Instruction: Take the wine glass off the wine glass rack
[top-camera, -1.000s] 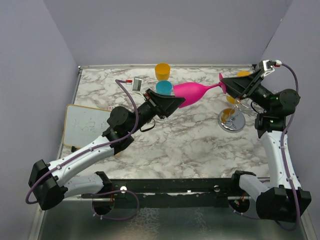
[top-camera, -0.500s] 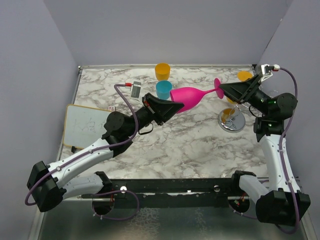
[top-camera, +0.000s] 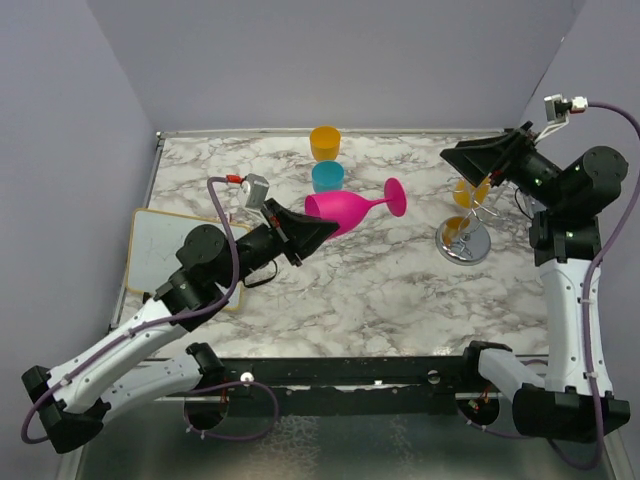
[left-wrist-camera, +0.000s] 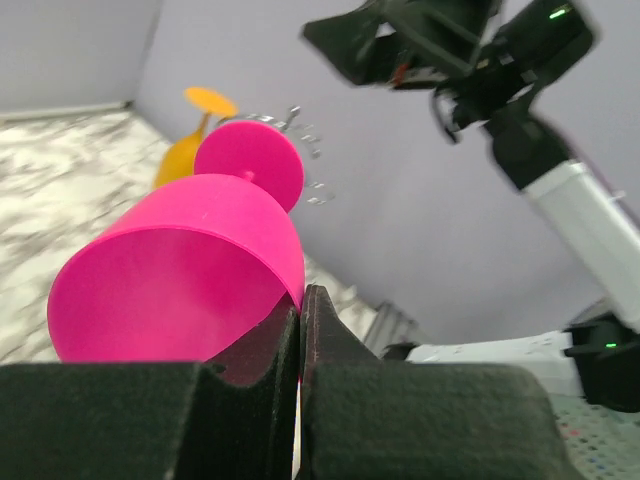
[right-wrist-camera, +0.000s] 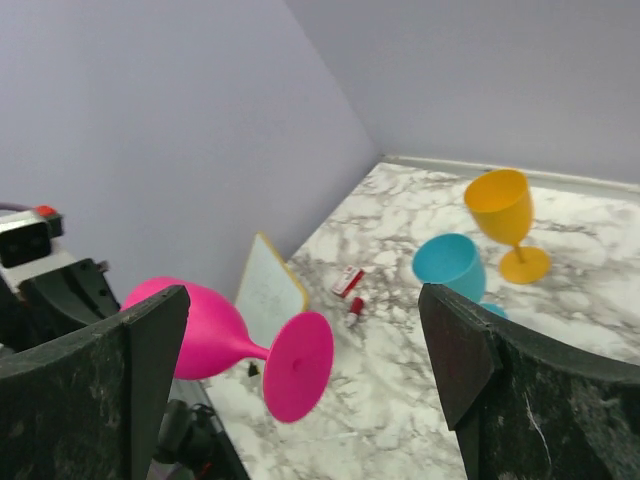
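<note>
Since a second ago the left claw (top-camera: 318, 228) has drawn back toward its own base, taking the glass (top-camera: 345, 208) with it. The right claw (top-camera: 452, 158) has let go of the foot and risen above the rack (top-camera: 463, 243). The left claw is pinched fully shut on the rim of the pink bowl. The bowl lies on its side just ahead of its fingertips, and the stem and foot point away toward the right claw. The right claw's jaws are spread wide with nothing between them, and the glass's foot sits well apart from it, out in front and lower. So the glass is clear of the rack, carried by the left claw alone and seemingly off the table (top-camera: 400, 290). The rack stands below the right claw, an orange glass (top-camera: 470, 190) hanging on it. As I judge it, the removal itself is done, and what may remain is setting the glass down near the left claw. A blue cup (top-camera: 328, 176) stands just beyond the left claw's tips, and an orange cup (top-camera: 324, 142) stands farther on.
</note>
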